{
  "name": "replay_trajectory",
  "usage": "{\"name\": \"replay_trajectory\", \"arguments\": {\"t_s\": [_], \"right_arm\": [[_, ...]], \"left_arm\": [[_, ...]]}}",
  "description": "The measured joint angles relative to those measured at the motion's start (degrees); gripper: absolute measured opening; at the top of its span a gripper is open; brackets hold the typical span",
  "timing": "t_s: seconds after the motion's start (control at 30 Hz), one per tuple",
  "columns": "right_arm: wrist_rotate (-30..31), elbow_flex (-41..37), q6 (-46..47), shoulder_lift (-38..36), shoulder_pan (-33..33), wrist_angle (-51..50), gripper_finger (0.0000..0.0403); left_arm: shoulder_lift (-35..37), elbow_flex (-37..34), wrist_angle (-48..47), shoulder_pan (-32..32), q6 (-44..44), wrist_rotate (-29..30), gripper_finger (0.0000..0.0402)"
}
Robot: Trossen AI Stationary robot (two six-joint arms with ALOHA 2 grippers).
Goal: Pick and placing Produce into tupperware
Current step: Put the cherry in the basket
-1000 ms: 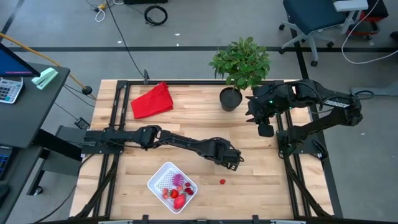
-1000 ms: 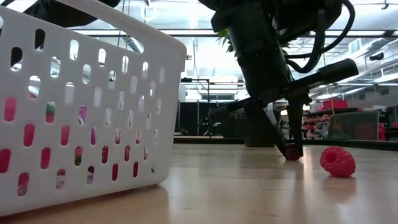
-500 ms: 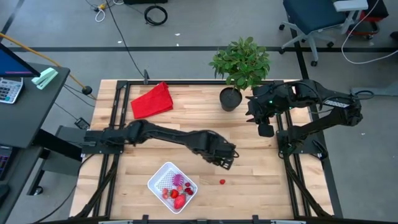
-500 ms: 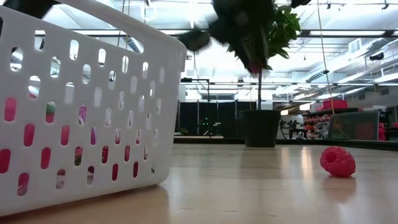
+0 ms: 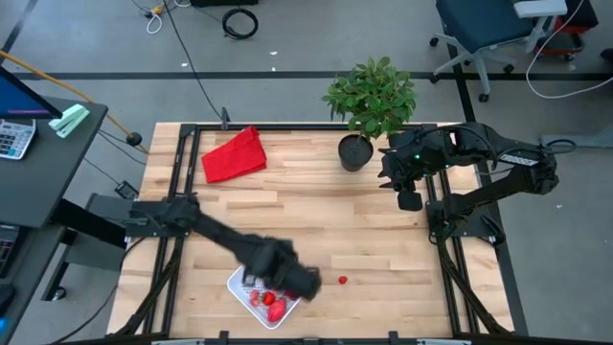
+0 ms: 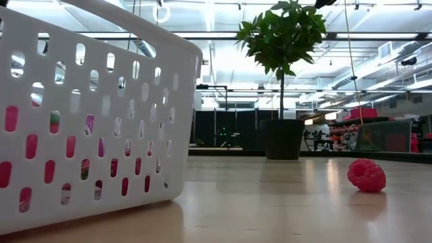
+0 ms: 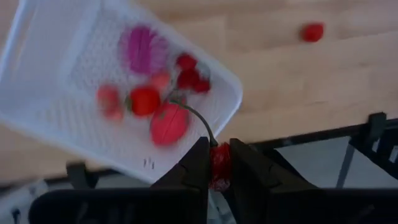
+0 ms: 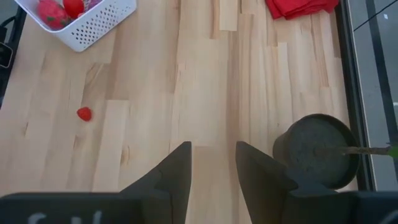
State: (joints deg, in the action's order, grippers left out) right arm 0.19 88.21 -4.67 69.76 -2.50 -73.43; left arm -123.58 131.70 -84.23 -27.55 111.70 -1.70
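Left gripper [image 7: 219, 163], moved from mid-table to above the perforated white plastic tupperware [image 5: 241, 276], pinches a small red fruit piece [image 7: 220, 159]. One bumpy raspberry [image 5: 343, 280] remains on wood. Right gripper [image 8: 213, 155] parted, empty.

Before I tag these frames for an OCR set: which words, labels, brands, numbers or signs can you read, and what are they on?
None can be read.
white basket: small dark marks on its rim in the left wrist view, too blurred to read.
calculator: keys show at the high view's edge, too small to read.
Nothing written shows on the potted plant, the red cloth or the wooden table.
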Motion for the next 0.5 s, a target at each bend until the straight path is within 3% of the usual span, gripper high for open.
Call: {"name": "replay_trajectory", "arguments": {"t_s": [0.27,0.5], "right_arm": [[0.02,-0.01,-2.18,0.0,0.0,1.76,0.0133],[-0.01,-0.01,-2.62,0.0,0.0,1.88,0.0133]], "left_arm": [[-2.71,-0.02,-4.57,-6.59,14.69,-0.04,0.0064],[-4.8,-3.63,-5.08,-7.13,16.37,-2.07,0.0086]]}}
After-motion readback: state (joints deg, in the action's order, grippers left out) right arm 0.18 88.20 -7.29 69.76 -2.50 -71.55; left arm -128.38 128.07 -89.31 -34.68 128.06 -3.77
